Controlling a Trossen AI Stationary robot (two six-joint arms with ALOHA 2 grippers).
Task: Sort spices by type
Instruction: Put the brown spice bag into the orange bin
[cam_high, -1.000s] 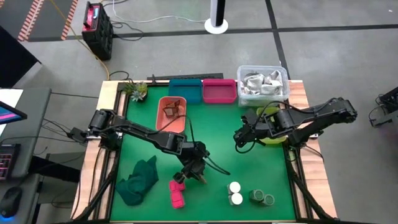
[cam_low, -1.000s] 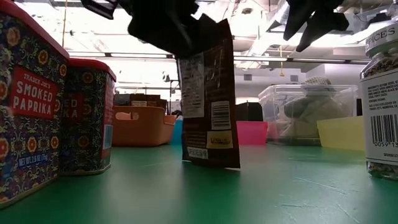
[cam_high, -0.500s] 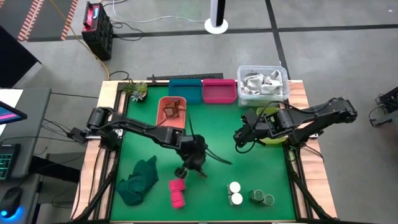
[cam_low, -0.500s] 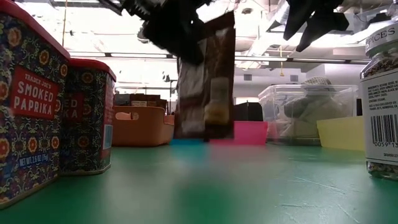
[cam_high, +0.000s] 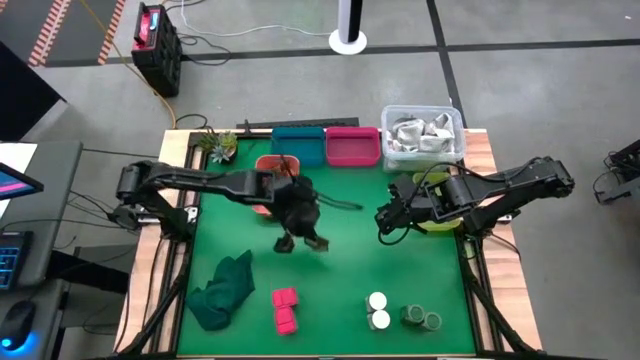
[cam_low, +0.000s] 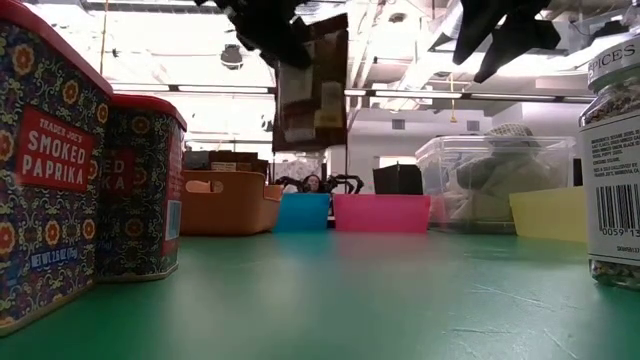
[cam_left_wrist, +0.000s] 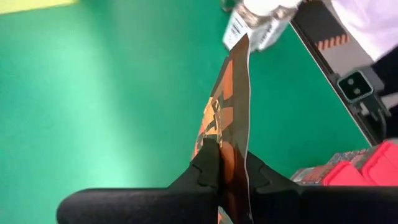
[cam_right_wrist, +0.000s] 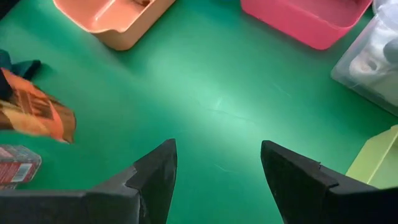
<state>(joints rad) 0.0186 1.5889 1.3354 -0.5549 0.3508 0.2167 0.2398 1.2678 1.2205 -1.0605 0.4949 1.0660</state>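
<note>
My left gripper (cam_high: 297, 218) hangs over the mat's middle, near the orange bin (cam_high: 275, 176), shut on a reddish-brown packet (cam_low: 312, 85); more reddish-brown pieces lie in that bin. Two magenta boxes (cam_high: 285, 310), two white-topped jars (cam_high: 378, 311) and two greenish jars (cam_high: 422, 318) stand on the mat by the near edge. My right gripper (cam_high: 385, 222) is open and hovers above the mat's right half (cam_right_wrist: 217, 155). My left gripper pinches the reddish-brown packet between its two fingers (cam_left_wrist: 208, 165), which close on its flat faces near one end (cam_left_wrist: 227, 163). The packet (cam_low: 312, 110) is lifted clear of the mat and hangs upright below the fingers.
Along the far edge stand a teal bin (cam_high: 298, 146), a pink bin (cam_high: 352, 147) and a clear tub of crumpled whitish-grey cloth. A yellow-green bin (cam_high: 440, 218) sits under my right arm. A dark green cloth (cam_high: 225, 290) lies near left. Bare mat shows mid-table.
My left gripper has carried the packet up and away from the magenta boxes, toward the far edge and the orange bin. The packet, low by the mat before, now hangs well above it. My right arm has kept still.
</note>
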